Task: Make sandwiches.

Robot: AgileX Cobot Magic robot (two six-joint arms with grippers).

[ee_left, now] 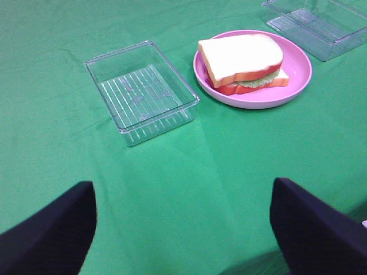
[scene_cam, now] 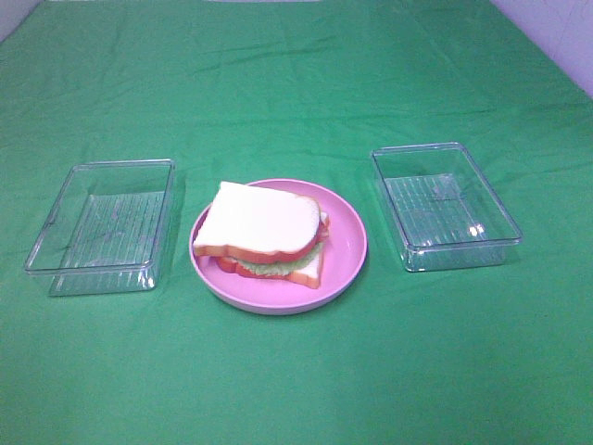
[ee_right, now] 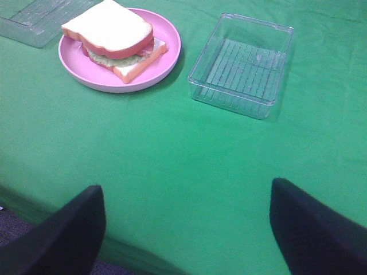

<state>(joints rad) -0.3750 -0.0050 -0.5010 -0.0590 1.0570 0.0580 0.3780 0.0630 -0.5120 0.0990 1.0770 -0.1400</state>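
A stacked sandwich (scene_cam: 264, 236) rests on the round pink plate (scene_cam: 347, 246) in the middle of the green cloth: white bread on top, red strips and green lettuce in between, bread below. The left wrist view shows the sandwich (ee_left: 243, 60), and so does the right wrist view, sandwich (ee_right: 114, 37). Neither arm appears in the high view. My left gripper (ee_left: 183, 229) hangs open over bare cloth near the table's front edge, well short of the plate. My right gripper (ee_right: 186, 229) is open too, equally far back, with nothing between its fingers.
Two clear plastic trays flank the plate, both with nothing in them: left tray (scene_cam: 104, 225) and right tray (scene_cam: 445, 204). The left tray (ee_left: 140, 91) lies ahead of the left gripper, the right tray (ee_right: 241, 66) ahead of the right. Green cloth covers the table.
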